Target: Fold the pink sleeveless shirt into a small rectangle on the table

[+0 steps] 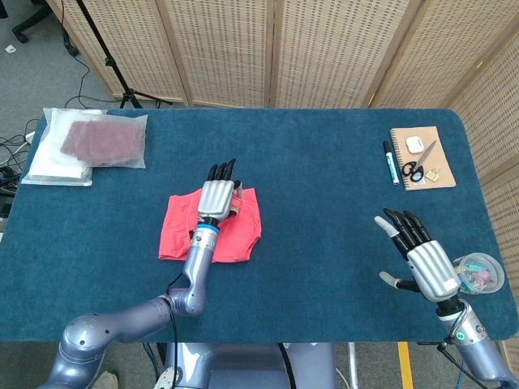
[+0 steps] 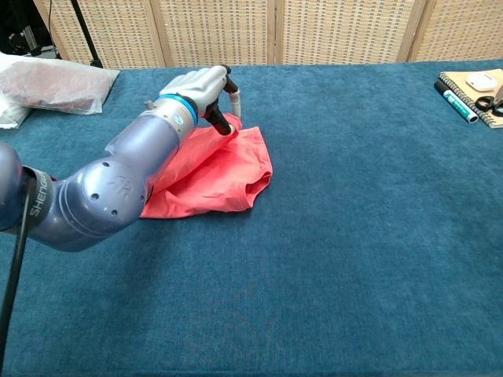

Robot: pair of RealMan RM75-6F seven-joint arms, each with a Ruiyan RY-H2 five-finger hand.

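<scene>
The left hand [image 1: 217, 198] is seen over the pink sleeveless shirt [image 1: 243, 229], a lifted flap of fabric pinched in its dark fingers [image 2: 220, 119] and carried above the layer that lies flat on the blue table [image 1: 324, 162]. The garment sits left of the table's centre, and its far right corner lies just toward two o'clock from the hand, so the held edge is judged to be meant for that side; the bundle's long axis runs roughly from nine to three o'clock. The right hand [image 1: 422, 258] is held well apart at about four o'clock from the shirt, fingers spread and nothing in them, so the left hand is by far the nearer. The cloth is shown as thin, limp knit, softly creased, with a rolled hem at its right edge, already doubled into a rough rectangle. The table covering is seen as a short-piled, carpet-like fabric that would likely grip the cloth rather than let it slide.
</scene>
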